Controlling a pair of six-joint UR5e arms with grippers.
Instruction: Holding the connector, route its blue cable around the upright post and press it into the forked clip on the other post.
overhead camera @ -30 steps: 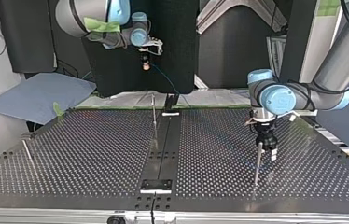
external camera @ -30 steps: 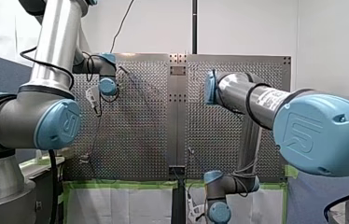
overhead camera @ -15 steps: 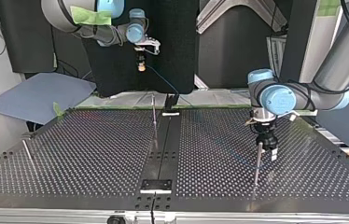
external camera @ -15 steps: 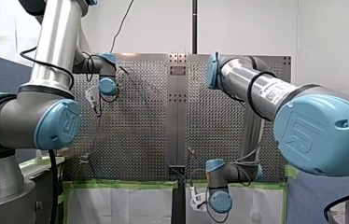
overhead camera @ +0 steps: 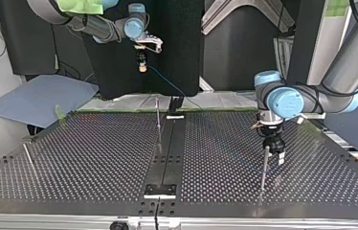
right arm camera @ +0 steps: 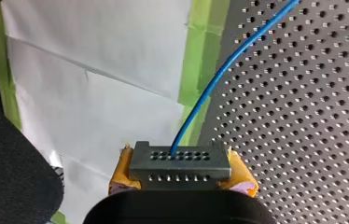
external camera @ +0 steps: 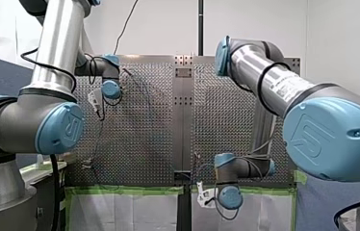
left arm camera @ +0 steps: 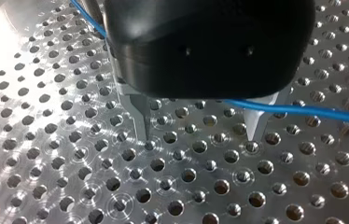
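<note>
At the top view's left, the right gripper (overhead camera: pixel 141 67) is high above the far edge of the table (overhead camera: pixel 72 158) and is clenched on the connector (right arm camera: pixel 180 161). In the right wrist view its yellow pads (right arm camera: pixel 243 179) press both ends of this dark, flat block with rows of small holes. The blue cable (right arm camera: pixel 210 84) leaves the middle of the block and slopes down toward the table. It is thin and hangs in a soft curve.

I judge that the routing is only at its beginning, because the cable is not yet around the thin upright post (overhead camera: pixel 158 122) in the middle. Next you should bring the connector lower and past that post, with some tension kept in the cable.

At the right, the left gripper (overhead camera: pixel 274 149) hangs low beside the other post (overhead camera: pixel 263 172), its metal fingers (left arm camera: pixel 141 116) spread and holding nothing. The cable passes close under its body. I cannot tell whether this post's top is forked.
</note>
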